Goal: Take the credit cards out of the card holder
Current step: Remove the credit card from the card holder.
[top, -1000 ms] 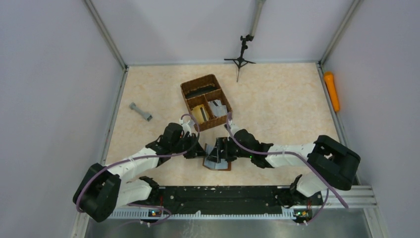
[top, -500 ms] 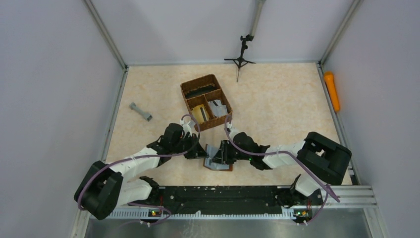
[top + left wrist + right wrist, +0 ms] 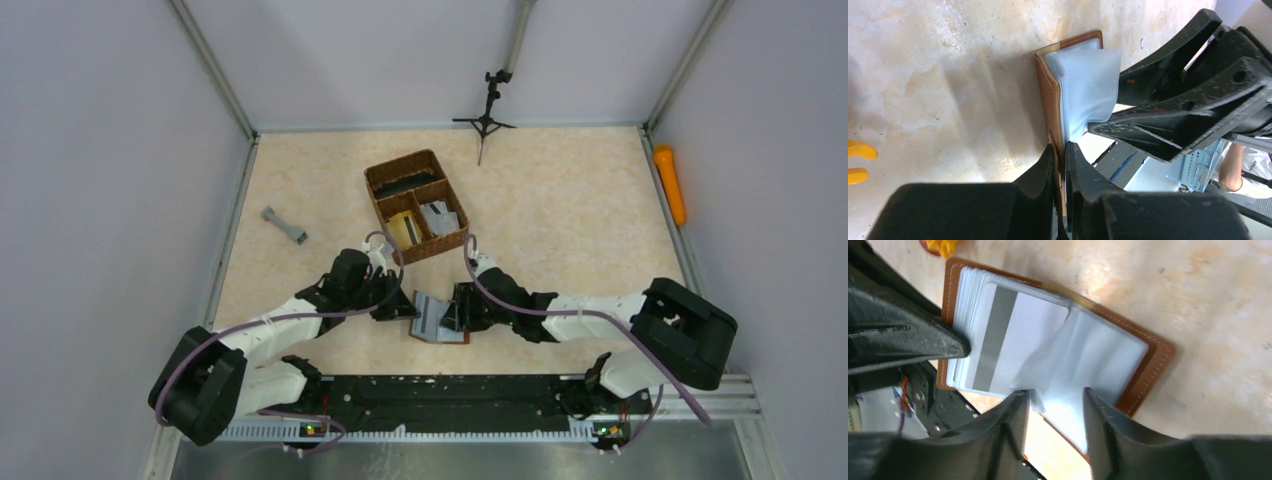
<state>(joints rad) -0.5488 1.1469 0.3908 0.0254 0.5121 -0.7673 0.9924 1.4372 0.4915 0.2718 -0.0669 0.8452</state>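
One card holder [image 3: 432, 318], opened left-right, is pinched by the left gripper [image 3: 1064, 150]; for the right gripper [image 3: 1055, 395], grip cannot be told; a credit card [image 3: 1013, 340] is seen from its wrist and from overhead.

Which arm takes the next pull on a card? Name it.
Right. The right gripper straddles the clear sleeves beside the striped card; the left gripper is clamped on the card holder, anchoring it.

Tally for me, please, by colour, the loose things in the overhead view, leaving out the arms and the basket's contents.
Brown: 2 (basket, card holder)
Grey: 1 (dumbbell-shaped piece)
Orange: 1 (cylinder)
Black: 1 (tripod)
Total: 5
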